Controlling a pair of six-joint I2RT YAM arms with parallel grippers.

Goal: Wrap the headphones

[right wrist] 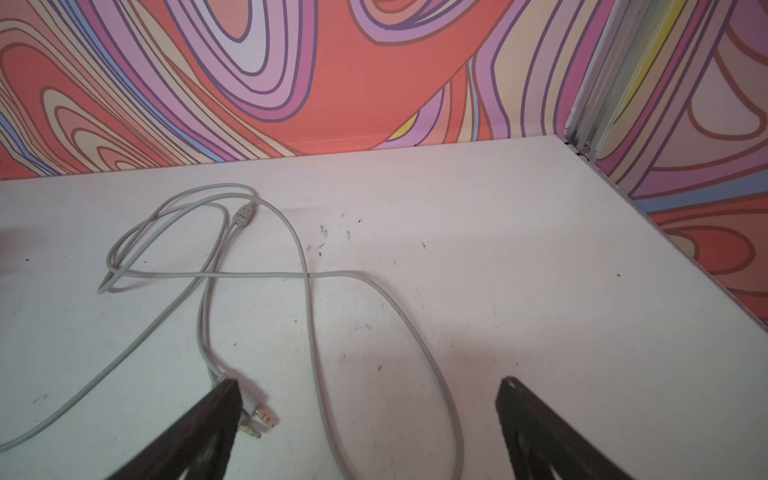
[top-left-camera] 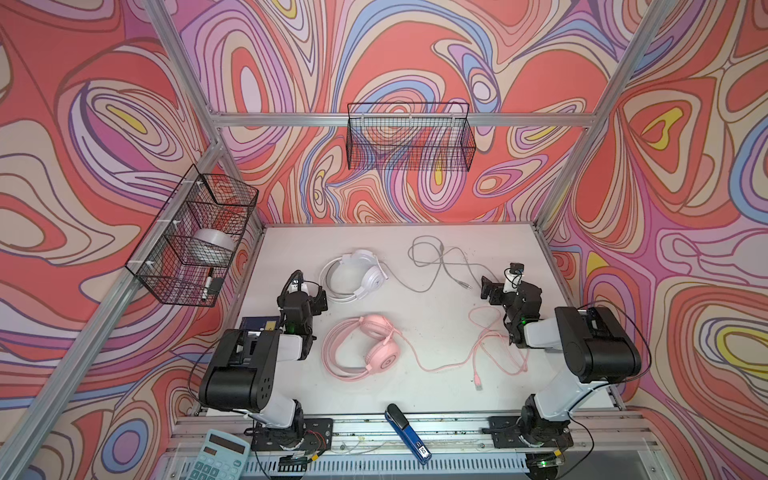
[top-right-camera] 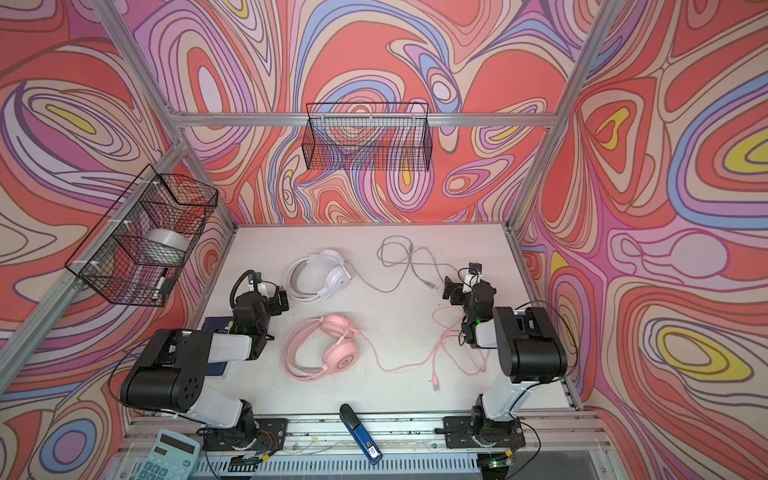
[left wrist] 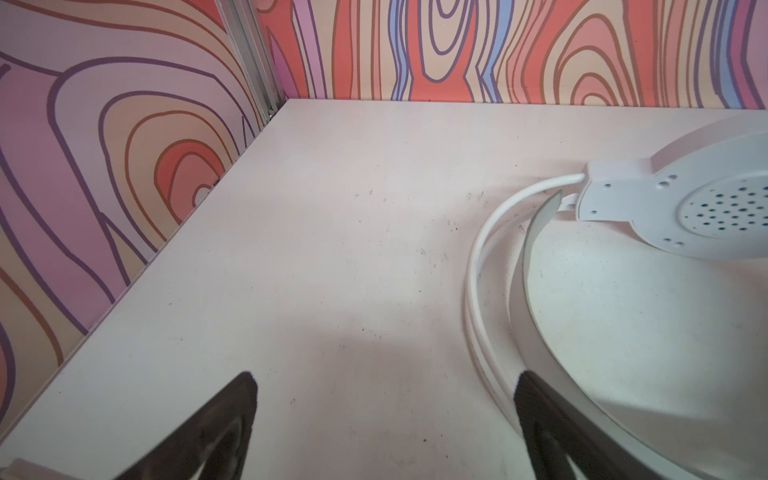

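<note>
- Presently on the white table (top-left-camera: 415,399): two headsets lying flat, with their cables unwound.
- White headphones (top-left-camera: 370,279): far left part of the table, just beyond the left arm. The earcups sit together and the headband curves toward that arm.
- Grey cable (right wrist: 249,274): runs right from the white earcups in loose crossing loops and ends in twin jack plugs (right wrist: 262,417) near the right arm.
- Pink headphones (top-left-camera: 381,353): nearer the front, left of centre, well apart from the white pair.
- Pink cable (top-right-camera: 392,369): runs right and gathers in loops beside and under the right arm. Its USB plug (top-left-camera: 478,380) lies free on the table.
- Left gripper (left wrist: 384,386): fingers spread wide with only bare table between them. In the wrist view one finger overlaps the white headband; contact cannot be told.
- Right gripper (right wrist: 370,386): fingers spread wide, gripping nothing. A loop of the grey cable lies on the table between them, and one fingertip sits over the jack plugs.
- Wire basket, left wall (top-left-camera: 166,286): holds a tape roll (top-left-camera: 214,245) and a marker (top-left-camera: 207,286).
- Wire basket, back wall (top-left-camera: 409,149).
- Blue stapler (top-left-camera: 405,432): front edge, centre.
- Calculator (top-left-camera: 220,455): front left corner.
- Dark blue book (top-left-camera: 255,323): under the left arm.
</note>
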